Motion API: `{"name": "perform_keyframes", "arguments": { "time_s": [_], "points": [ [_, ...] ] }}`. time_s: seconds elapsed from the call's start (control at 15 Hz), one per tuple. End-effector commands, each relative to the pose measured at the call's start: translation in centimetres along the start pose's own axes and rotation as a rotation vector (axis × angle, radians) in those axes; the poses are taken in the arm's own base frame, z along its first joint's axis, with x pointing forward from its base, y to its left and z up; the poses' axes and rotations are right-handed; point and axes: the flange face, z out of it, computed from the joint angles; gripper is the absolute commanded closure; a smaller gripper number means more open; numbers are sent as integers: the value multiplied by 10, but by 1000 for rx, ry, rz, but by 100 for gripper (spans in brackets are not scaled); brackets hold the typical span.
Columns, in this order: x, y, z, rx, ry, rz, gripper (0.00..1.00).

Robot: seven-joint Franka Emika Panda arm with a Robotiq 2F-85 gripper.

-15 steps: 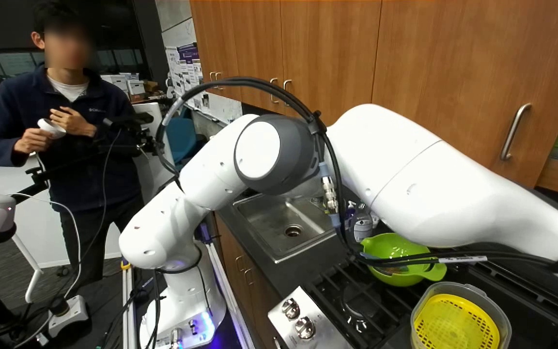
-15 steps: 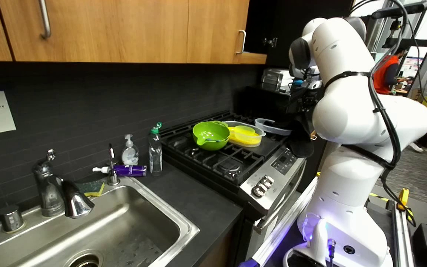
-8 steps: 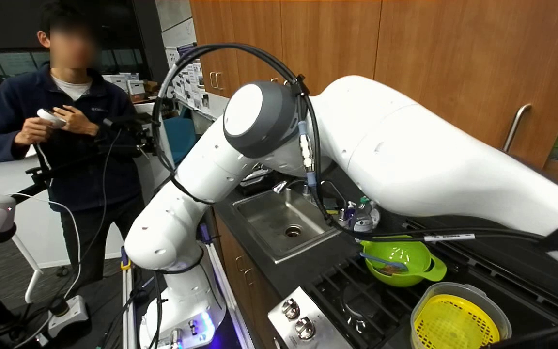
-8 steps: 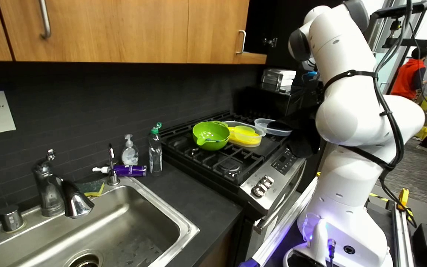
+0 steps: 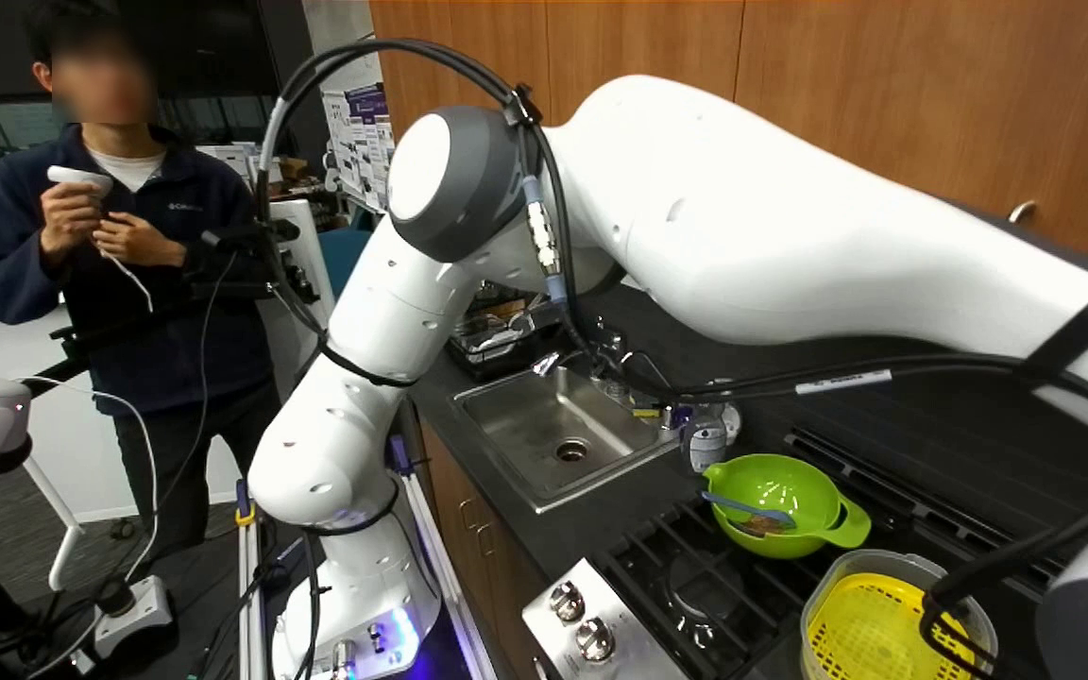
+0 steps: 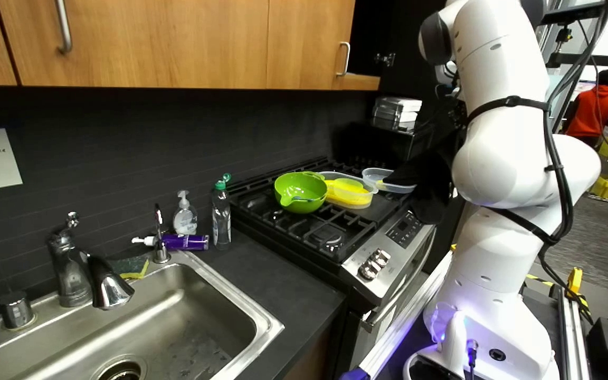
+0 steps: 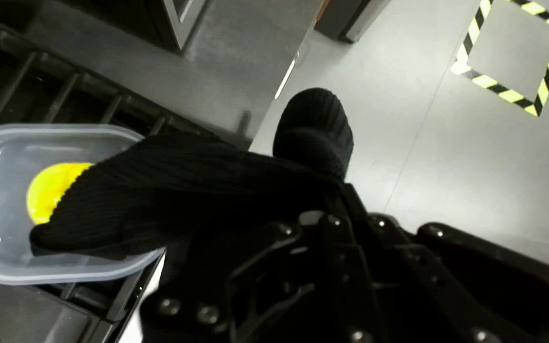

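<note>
Wrist view: black cloth [image 7: 150,200] lengthwise leftward over tub [image 7: 5,195].

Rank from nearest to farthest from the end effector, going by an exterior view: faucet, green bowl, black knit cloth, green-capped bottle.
1. Black knit cloth: held in the end effector.
2. Green bowl: on the stove.
3. Green-capped bottle: on the counter, between stove and sink.
4. Faucet: at the sink, beyond the bottle.

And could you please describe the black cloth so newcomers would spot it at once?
Beside the stove, follow the white arm to its gripper. Clamped there is the black cloth, partly hiding a clear container in the wrist view; its ribbed knit sets it apart from the equally dark gripper.
</note>
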Motion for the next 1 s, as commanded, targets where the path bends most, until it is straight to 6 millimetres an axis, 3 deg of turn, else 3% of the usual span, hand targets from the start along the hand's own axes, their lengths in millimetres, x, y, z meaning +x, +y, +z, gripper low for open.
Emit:
{"name": "perform_keyframes", "arguments": {
  "time_s": [0.0, 0.33, 0.67, 0.93],
  "points": [
    [8, -7, -51, -82, -160, -25, 99],
    [31, -36, -85, -128, -290, -30, 99],
    [60, -69, -98, -195, -354, -52, 99],
    [64, -73, -103, -233, -389, -111, 99]
  ]
}}
